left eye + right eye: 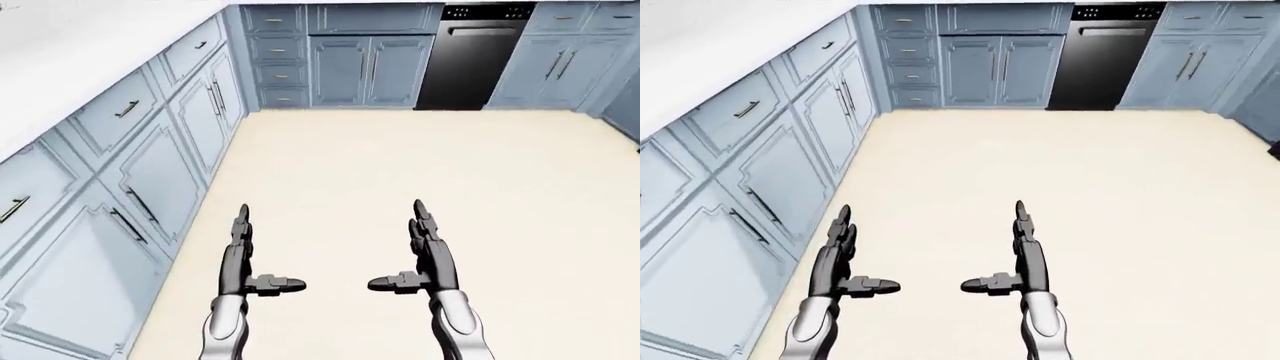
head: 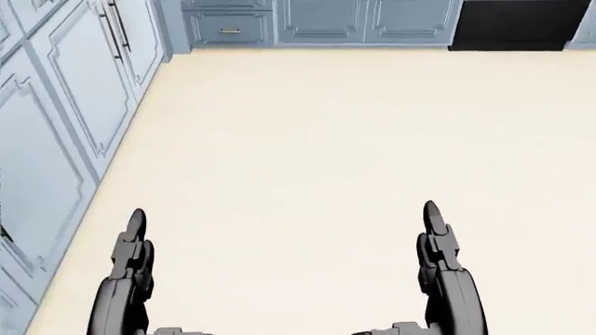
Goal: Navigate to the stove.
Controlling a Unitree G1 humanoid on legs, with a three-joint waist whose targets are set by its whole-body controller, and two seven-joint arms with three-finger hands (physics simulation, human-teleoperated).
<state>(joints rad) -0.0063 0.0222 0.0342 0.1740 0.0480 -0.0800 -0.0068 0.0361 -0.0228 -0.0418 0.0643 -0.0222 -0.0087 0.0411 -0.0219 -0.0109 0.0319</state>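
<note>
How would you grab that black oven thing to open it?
Grip the horizontal bar handle across the top of the black appliance, coming straight at it from the floor side and curling fingers over the bar. It is far off now; both the left hand and right hand are open and empty.

A pale cream floor (image 1: 420, 172) is seen. Blue cabinets (image 1: 150, 172) are lined along the left, under a white counter (image 1: 70, 52). More blue cabinets (image 1: 360, 67) are set along the top.
</note>
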